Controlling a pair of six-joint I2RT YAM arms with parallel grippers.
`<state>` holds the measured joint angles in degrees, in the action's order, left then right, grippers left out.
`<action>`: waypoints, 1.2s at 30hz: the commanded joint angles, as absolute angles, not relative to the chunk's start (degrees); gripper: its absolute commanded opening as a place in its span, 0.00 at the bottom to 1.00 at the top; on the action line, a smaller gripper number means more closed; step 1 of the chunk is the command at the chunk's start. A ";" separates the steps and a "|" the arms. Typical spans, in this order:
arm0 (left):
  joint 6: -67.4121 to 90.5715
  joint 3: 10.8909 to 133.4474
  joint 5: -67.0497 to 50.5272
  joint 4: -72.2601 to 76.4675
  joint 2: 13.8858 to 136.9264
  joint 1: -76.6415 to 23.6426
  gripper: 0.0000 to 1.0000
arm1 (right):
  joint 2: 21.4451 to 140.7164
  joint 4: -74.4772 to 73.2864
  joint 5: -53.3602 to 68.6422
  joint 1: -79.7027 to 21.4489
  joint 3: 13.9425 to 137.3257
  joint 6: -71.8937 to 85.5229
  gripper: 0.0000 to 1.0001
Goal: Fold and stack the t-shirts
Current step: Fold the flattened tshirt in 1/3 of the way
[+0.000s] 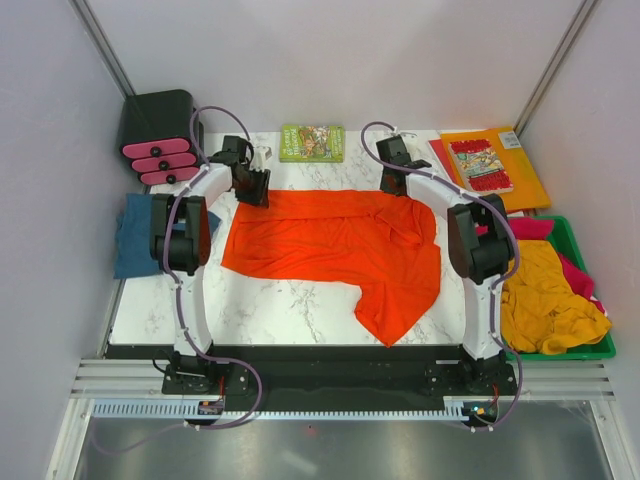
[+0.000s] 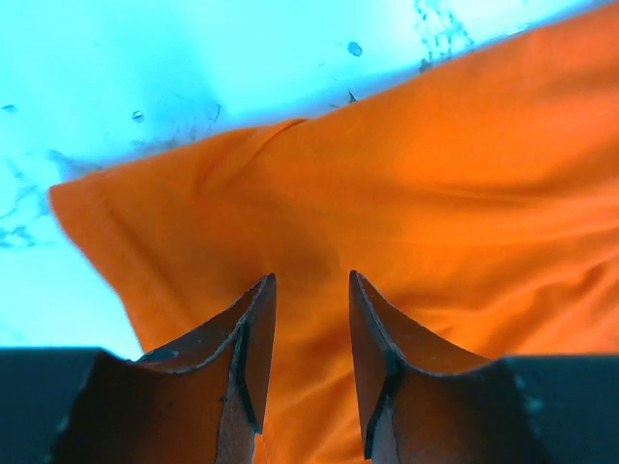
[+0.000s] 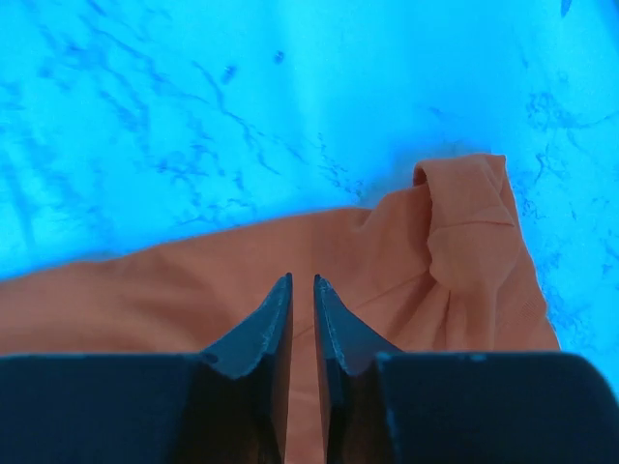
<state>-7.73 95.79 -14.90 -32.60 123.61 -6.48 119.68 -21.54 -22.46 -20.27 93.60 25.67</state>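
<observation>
A bright orange-red t-shirt lies spread across the marble table, with one part hanging towards the front edge. My left gripper stands over its far left corner. In the left wrist view the left gripper is open, with flat orange cloth showing below the gap. My right gripper is at the shirt's far right edge. In the right wrist view the right gripper has only a narrow gap, with nothing pinched, just above the cloth beside a bunched sleeve. A teal-blue t-shirt lies on the table's left side.
A green bin at the right holds a mustard-yellow shirt and a magenta one. An orange folder with a comic book lies back right. A green book lies back centre, and a black box with pink pads stands back left.
</observation>
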 commanded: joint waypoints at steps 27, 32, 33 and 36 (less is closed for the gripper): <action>-7.38 101.43 -9.14 -40.43 131.05 -0.27 0.42 | 126.91 -30.76 -22.06 -7.03 96.32 32.52 0.19; -7.73 100.55 -8.35 -40.61 130.69 -0.18 0.42 | 129.37 -32.69 -22.06 -4.49 99.48 32.52 0.20; -7.73 100.37 -8.18 -40.69 130.61 -0.09 0.42 | 129.81 -33.48 -21.97 -4.13 100.01 32.52 0.21; -7.73 99.76 -7.91 -40.69 130.34 -0.09 0.42 | 131.04 -34.10 -21.62 -3.43 102.04 31.82 0.22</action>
